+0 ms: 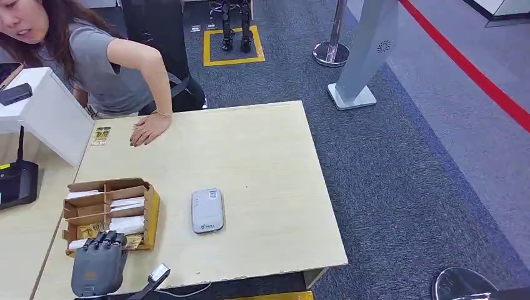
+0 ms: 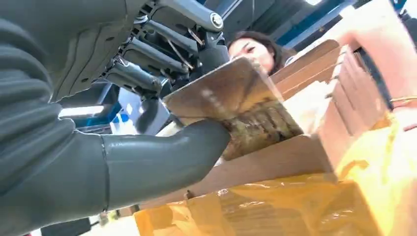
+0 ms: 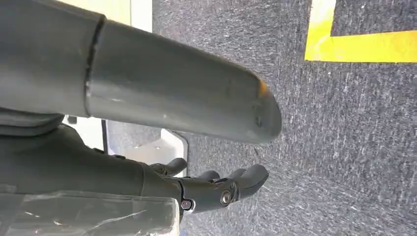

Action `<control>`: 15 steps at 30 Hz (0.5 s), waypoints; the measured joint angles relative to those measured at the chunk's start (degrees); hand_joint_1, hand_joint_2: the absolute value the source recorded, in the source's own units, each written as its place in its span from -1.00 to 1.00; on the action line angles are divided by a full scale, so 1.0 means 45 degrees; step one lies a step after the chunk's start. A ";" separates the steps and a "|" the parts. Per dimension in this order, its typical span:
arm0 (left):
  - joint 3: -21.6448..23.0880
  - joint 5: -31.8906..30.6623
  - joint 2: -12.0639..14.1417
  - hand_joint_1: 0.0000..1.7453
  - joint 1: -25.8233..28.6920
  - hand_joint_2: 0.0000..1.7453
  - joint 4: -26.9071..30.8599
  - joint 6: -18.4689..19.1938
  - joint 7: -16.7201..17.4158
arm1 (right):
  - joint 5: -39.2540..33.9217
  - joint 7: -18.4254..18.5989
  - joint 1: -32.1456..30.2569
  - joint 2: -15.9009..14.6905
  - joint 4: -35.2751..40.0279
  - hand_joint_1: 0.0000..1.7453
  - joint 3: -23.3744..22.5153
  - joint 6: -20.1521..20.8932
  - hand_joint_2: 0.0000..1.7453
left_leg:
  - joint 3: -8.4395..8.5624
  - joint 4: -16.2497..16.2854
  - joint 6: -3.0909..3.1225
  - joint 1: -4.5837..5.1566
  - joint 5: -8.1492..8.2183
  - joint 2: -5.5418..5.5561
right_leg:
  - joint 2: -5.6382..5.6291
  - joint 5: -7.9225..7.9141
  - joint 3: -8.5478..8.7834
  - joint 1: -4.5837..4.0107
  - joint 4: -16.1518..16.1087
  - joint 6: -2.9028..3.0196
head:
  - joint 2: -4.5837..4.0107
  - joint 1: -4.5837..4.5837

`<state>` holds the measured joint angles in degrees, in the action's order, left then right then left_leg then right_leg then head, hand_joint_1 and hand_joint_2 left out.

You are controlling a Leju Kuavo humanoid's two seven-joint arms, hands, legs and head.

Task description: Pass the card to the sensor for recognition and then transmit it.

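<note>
While left hand fingers pinch card in box, right hand fingers apart, empty.

No text can be read anywhere. The grey sensor on the tabletop bears small markings too tiny to make out. The card shows only a blurred print.
</note>
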<state>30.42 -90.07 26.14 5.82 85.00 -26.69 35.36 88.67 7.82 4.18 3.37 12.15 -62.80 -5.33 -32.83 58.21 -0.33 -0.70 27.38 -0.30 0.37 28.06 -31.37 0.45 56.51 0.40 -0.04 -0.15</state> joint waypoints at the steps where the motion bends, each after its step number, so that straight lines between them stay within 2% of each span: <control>1: 0.0000 0.0000 -0.0015 1.00 -0.0001 1.00 -0.0015 0.0000 -0.0010 | 0.0000 0.0000 0.0003 0.0000 0.0000 -1.00 0.0000 0.0000 -1.00 | 0.0000 0.0000 0.0000 0.0000 0.0000 0.0000 | 0.0000 0.0000 0.0000 0.0000 0.0000 0.0000 | 0.0000 -0.0005; 15: 0.0005 -0.0015 -0.0073 1.00 -0.0014 1.00 0.0121 0.0321 -0.0121 | -0.0005 0.0005 0.0004 0.0015 0.0000 -1.00 0.0000 0.0000 -1.00 | 0.0004 0.0000 0.0000 -0.0001 0.0000 0.0000 | 0.0000 0.0000 0.0000 0.0000 0.0000 0.0000 | 0.0005 0.0000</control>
<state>30.45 -90.14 25.81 5.76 85.55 -25.24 34.82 88.65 7.85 4.20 3.43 12.15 -62.79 -5.33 -32.82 58.21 -0.33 -0.71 27.38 -0.30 0.37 28.06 -31.37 0.45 56.51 0.40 -0.02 -0.15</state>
